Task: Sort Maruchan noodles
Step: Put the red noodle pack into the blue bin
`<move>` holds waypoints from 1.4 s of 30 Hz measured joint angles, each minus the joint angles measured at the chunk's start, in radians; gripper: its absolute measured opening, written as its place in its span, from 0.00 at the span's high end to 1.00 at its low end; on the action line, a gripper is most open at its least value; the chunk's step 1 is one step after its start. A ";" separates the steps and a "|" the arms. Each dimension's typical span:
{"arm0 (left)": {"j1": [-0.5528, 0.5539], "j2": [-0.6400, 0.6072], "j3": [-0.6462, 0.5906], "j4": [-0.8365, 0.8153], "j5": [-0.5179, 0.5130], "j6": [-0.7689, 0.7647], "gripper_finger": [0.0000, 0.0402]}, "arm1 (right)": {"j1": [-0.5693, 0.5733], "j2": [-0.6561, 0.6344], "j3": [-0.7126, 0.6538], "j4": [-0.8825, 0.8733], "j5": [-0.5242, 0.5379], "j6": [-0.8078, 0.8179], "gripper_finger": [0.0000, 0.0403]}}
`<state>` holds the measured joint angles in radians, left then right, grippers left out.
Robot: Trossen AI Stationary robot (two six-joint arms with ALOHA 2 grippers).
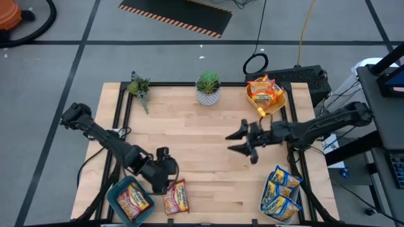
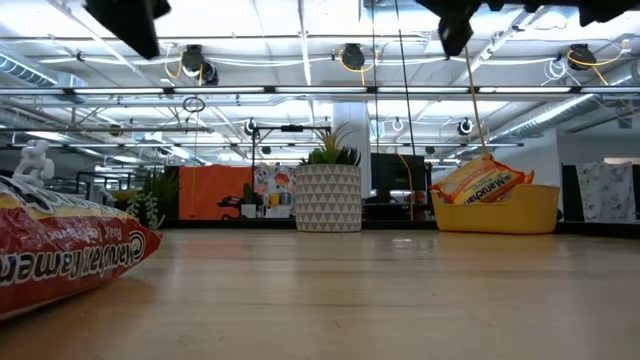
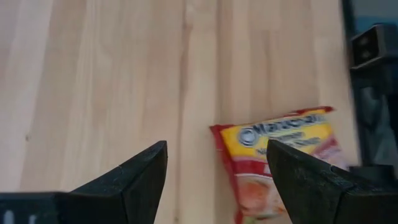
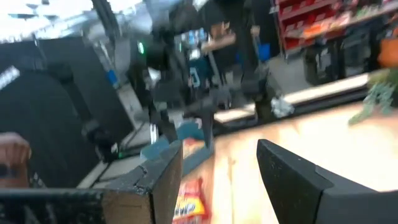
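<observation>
A pale wooden surface (image 1: 202,151) seen from above, with two dark robot arms reaching in from either side.

The left pincer (image 1: 165,169) hangs near the front left of the surface, just above a loose red and yellow crinkly plastic Maruchan noodle packet (image 1: 176,197) that lies flat on the wood. In the left wrist view its two dark fingers (image 3: 140,177) stand wide apart with nothing between them, and the same red packet (image 3: 280,162) lies just past them. Beside that packet, at the front left corner, a teal plastic bin (image 1: 120,189) holds another red packet (image 1: 134,200).

The right pincer (image 1: 243,142) is raised over the middle right of the surface. Its fingers (image 4: 292,180) are also spread open and hold nothing.

At the back right corner, a yellow plastic bin (image 1: 281,108) holds orange-yellow noodle packets (image 1: 264,92). At the front right corner lies a pile of blue and yellow noodle packets (image 1: 281,192); whether they sit in a bin cannot be told.

Along the back edge stand a small green plant in a white patterned pot (image 1: 207,88) at the centre and a smaller leafy green plant (image 1: 139,86) to the left.

From table height, the red packet (image 2: 60,250) fills the near left, with the patterned pot and yellow bin (image 2: 495,210) far behind.
</observation>
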<state>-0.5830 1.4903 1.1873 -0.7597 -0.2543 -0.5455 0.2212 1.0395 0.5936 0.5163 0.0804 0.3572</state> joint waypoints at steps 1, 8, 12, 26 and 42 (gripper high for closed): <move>-0.013 -0.007 0.000 -0.006 -0.001 -0.014 0.31 | 0.013 0.036 0.016 -0.001 0.003 0.003 0.51; -0.090 -0.038 0.000 -0.024 -0.019 -0.053 0.31 | 0.094 0.320 0.215 -0.031 0.031 -0.014 0.51; -0.124 -0.041 0.000 -0.028 -0.025 -0.069 0.31 | 0.124 0.462 0.339 -0.090 0.023 -0.080 0.51; -0.204 -0.041 0.000 -0.044 -0.035 -0.118 0.31 | 0.133 0.874 0.629 -0.111 -0.033 -0.277 0.51; -0.203 -0.040 0.000 -0.051 -0.040 -0.130 0.31 | 0.107 1.059 0.709 -0.124 -0.109 -0.451 0.51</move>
<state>-0.7860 1.4500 1.1873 -0.8110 -0.2942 -0.6757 0.3283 2.0982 1.3029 0.3921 -0.0289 -0.0935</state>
